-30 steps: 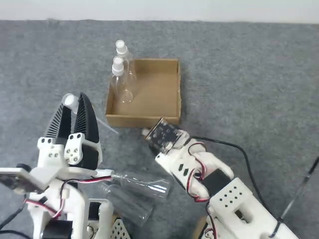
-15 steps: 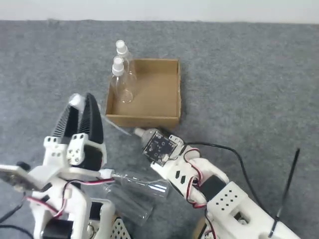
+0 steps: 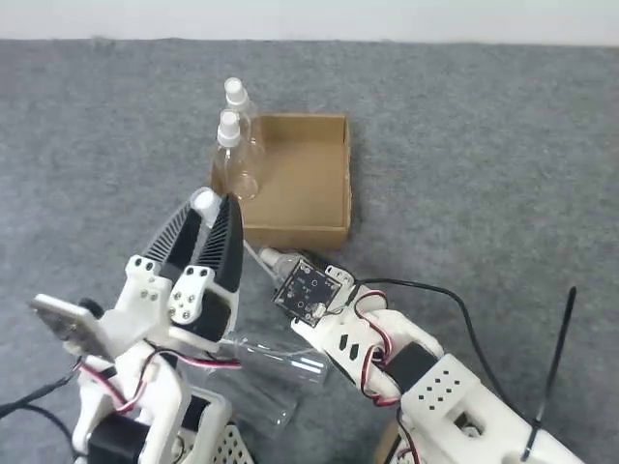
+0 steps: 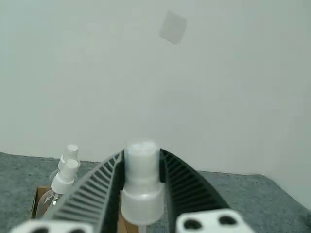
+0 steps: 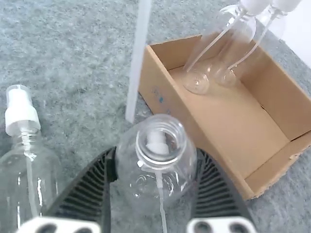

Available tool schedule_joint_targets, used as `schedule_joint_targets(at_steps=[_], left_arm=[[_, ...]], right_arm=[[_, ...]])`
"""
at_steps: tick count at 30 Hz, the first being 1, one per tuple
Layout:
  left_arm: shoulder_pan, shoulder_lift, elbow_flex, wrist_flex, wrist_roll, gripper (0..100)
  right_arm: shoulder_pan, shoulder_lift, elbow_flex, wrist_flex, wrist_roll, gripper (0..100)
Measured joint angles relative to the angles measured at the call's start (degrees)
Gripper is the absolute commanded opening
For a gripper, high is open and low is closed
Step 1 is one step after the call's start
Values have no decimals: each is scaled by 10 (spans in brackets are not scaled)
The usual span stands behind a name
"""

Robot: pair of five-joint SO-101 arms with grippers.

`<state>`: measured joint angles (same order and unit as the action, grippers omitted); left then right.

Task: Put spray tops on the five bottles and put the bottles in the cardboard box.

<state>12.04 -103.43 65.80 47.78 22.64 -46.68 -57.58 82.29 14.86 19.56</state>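
The left gripper [image 3: 211, 203] is closed around the white spray top [image 4: 142, 187], and the right gripper [image 5: 155, 156] is closed on the open bottle [image 5: 158, 182], just before the near wall of the cardboard box [image 3: 290, 235]. The danger, I think, is that the thin tube [image 5: 138, 58] misses the mouth and slides down outside, because it hangs beside the neck, not over it. The bottle's long axis runs across the right gripper, mouth up; the spray top stands nearly upright, head up.
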Motion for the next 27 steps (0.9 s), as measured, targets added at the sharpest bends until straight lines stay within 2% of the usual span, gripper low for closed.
schedule_joint_targets(at_steps=[7,27], left_arm=[[5,0,8,-18,-7,12],[5,0,54,-38,-29,12]], right_arm=[[-33,0,0,0,0,44],[-34,0,0,0,-1,44]])
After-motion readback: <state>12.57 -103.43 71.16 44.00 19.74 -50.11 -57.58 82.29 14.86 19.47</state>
